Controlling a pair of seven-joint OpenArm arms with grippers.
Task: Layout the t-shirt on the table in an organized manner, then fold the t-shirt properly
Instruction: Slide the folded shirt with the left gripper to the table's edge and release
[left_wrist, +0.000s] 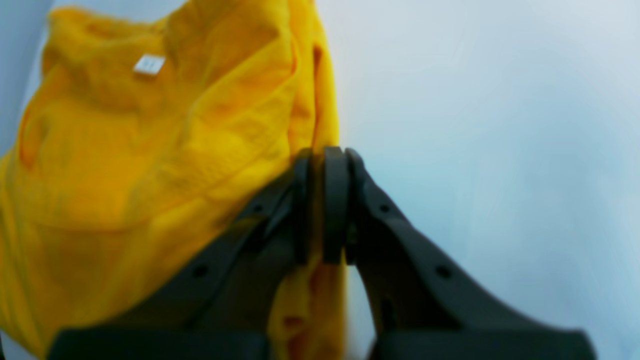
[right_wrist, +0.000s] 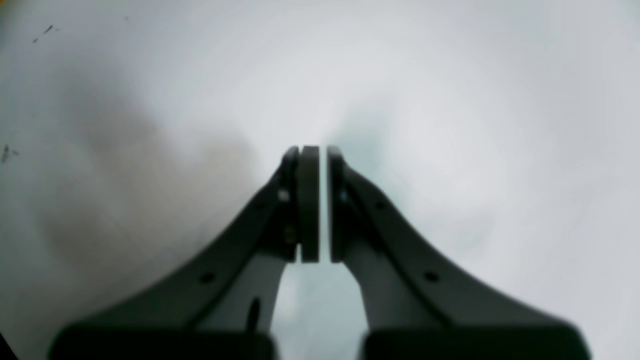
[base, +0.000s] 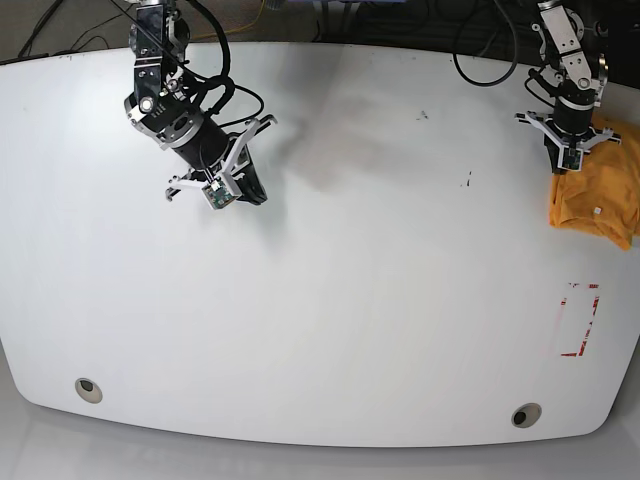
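Up close in the left wrist view, the left pincer (left_wrist: 327, 205) is clamped on a fold of the orange-yellow t-shirt (left_wrist: 150, 165).

From the right wrist, the right pincer (right_wrist: 315, 205) is closed and holds nothing, above the bare white counter (right_wrist: 475, 125).

Overhead, the t-shirt (base: 600, 195) lies bunched at the counter's (base: 380, 300) right edge.

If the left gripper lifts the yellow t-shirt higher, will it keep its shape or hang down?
The t-shirt would probably hang limp: its thin fabric already lies bunched and wrinkled. Pinched at one edge by the left gripper, it would likely trail unevenly. It looks light.
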